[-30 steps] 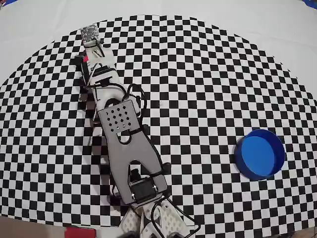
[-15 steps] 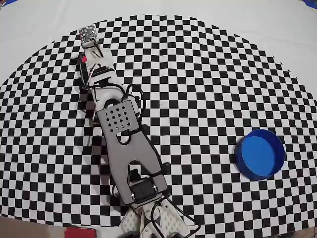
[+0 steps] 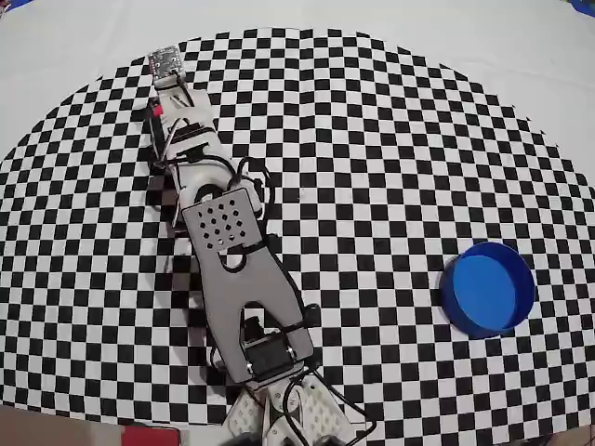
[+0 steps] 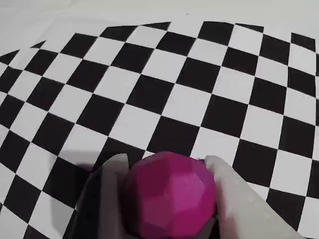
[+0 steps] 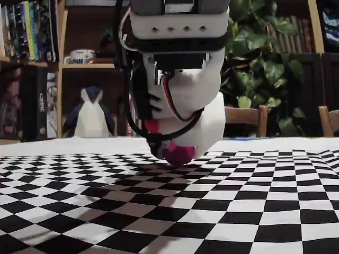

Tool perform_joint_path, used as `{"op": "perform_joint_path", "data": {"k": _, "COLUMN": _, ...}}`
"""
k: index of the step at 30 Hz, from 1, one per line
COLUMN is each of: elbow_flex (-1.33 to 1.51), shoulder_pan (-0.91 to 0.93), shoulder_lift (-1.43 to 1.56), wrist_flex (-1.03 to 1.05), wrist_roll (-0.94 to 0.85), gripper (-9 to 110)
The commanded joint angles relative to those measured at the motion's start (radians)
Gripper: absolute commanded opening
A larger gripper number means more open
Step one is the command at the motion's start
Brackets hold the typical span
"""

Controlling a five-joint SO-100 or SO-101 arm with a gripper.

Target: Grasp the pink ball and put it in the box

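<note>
In the wrist view the two pale jaws sit closed against either side of the pink ball (image 4: 169, 196), gripping it between them; the gripper (image 4: 167, 164) fills the bottom edge of that view. Beneath the ball lies the black-and-white checkered mat (image 4: 164, 89). The fixed view shows the ball (image 5: 179, 152) at the lowest tip of the arm (image 5: 177, 69), down by the mat; whether it touches the mat cannot be told. Behind stand a toy penguin (image 5: 91, 114), a bookshelf (image 5: 29, 32) and a leafy plant (image 5: 265, 63). In the overhead view the arm (image 3: 228, 251) stretches toward the mat's upper left, hiding the ball, while the blue box (image 3: 487, 288) rests well apart at the right.
</note>
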Motion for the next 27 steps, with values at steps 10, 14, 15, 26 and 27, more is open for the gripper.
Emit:
{"op": "perform_joint_path", "data": {"k": 10, "elbow_flex": 0.08, "shoulder_pan": 0.003, "shoulder_lift": 0.204, "wrist_flex": 0.006, "wrist_roll": 0.008, "gripper": 0}}
{"op": "perform_joint_path", "data": {"k": 14, "elbow_flex": 0.11, "shoulder_pan": 0.005, "shoulder_lift": 0.241, "wrist_flex": 0.006, "wrist_roll": 0.008, "gripper": 0}}
{"op": "perform_joint_path", "data": {"k": 15, "elbow_flex": 0.117, "shoulder_pan": 0.005, "shoulder_lift": 0.25, "wrist_flex": 0.006, "wrist_roll": 0.008, "gripper": 0}}
{"op": "perform_joint_path", "data": {"k": 26, "elbow_flex": 0.252, "shoulder_pan": 0.005, "shoulder_lift": 0.38, "wrist_flex": 0.0, "wrist_roll": 0.008, "gripper": 0}}
{"op": "perform_joint_path", "data": {"k": 27, "elbow_flex": 0.267, "shoulder_pan": 0.005, "shoulder_lift": 0.396, "wrist_flex": 0.0, "wrist_roll": 0.008, "gripper": 0}}
